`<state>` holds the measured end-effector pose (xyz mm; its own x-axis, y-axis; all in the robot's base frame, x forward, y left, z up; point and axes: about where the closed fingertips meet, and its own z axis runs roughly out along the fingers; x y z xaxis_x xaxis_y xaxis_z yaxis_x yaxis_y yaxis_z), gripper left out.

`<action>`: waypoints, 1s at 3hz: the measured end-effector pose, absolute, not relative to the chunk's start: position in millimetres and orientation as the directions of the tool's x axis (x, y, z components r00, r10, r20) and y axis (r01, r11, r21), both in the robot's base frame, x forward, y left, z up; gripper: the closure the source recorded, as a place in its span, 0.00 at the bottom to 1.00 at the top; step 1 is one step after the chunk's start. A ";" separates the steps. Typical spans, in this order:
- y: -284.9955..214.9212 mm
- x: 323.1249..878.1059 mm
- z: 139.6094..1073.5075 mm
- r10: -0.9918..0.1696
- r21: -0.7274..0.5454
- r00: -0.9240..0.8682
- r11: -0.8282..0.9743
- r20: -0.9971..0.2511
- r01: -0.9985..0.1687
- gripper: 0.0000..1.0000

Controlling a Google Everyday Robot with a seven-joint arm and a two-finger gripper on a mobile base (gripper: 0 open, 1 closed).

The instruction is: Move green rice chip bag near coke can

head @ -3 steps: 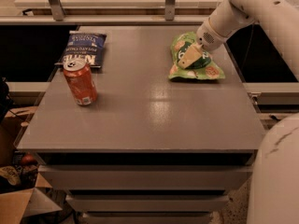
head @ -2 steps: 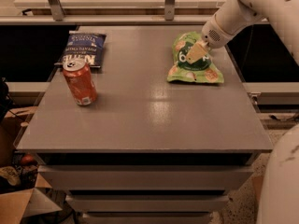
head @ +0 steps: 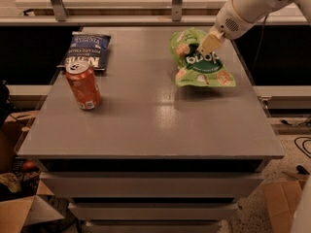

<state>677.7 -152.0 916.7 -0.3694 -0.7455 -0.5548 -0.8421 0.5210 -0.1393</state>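
The green rice chip bag (head: 200, 62) is at the table's back right, its "dang" logo facing the camera. My gripper (head: 209, 43) comes in from the upper right and is shut on the bag's upper middle, tilting it up off the table. The coke can (head: 83, 86) stands upright at the table's left, about a bag's length from the front edge and far from the green bag.
A dark blue chip bag (head: 88, 50) lies flat at the back left, just behind the can. The grey table (head: 155, 130) has drawers below. Cardboard boxes (head: 19, 212) sit on the floor at the left. A rail post (head: 177, 1) stands behind the table.
My gripper has risen a little and shifted right while on the green bag. The bag's top has tilted up with it. The can and the blue bag have not moved.
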 end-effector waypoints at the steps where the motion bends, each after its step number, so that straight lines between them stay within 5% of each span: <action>1: -148.1 669.9 939.3 -0.772 -0.180 -0.304 0.470 -0.558 -0.864 1.00; 3: -91.7 647.1 967.2 -0.832 -0.230 -0.089 0.251 -0.547 -0.940 1.00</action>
